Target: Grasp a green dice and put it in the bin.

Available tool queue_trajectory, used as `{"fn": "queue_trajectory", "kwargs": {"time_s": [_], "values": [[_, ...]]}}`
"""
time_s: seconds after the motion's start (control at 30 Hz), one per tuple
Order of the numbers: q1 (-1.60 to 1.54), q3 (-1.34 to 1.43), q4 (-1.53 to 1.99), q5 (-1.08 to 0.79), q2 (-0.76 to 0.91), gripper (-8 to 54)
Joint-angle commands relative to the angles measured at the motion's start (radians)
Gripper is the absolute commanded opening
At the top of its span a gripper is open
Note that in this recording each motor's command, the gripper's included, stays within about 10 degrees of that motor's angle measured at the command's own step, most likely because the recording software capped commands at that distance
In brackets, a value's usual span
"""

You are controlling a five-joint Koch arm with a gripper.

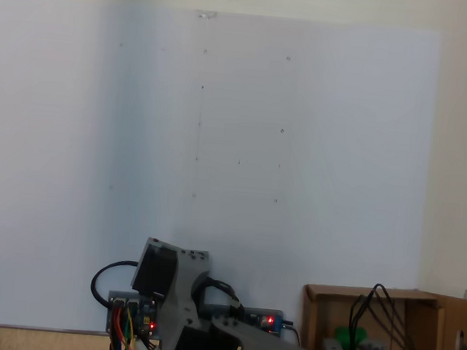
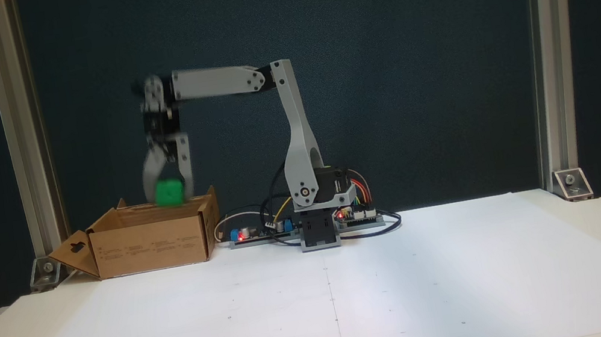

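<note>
Plenty of open white table [image 2: 419, 295] in front of the arm — nothing stands on the sheet out to its near edge. At far left sits the bin [image 2: 148, 243], flaps upright, one folded out to the left; small print on its front is too fine to read. Above its open top hangs the gripper [image 2: 170, 193], fingers clamped on the green dice [image 2: 169, 193] — the cube is just at rim height, slightly blurred. The bin's floor is hidden.
</note>
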Motion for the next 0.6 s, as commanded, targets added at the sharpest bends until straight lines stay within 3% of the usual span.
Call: {"fn": "queue_trajectory", "kwargs": {"time_s": [0.0, 0.57], "values": [[0.012, 0.04, -0.162, -0.069, 0.009, 11.5], [0.009, 0.12, -0.4, -0.031, 0.005, 11.5]]}}
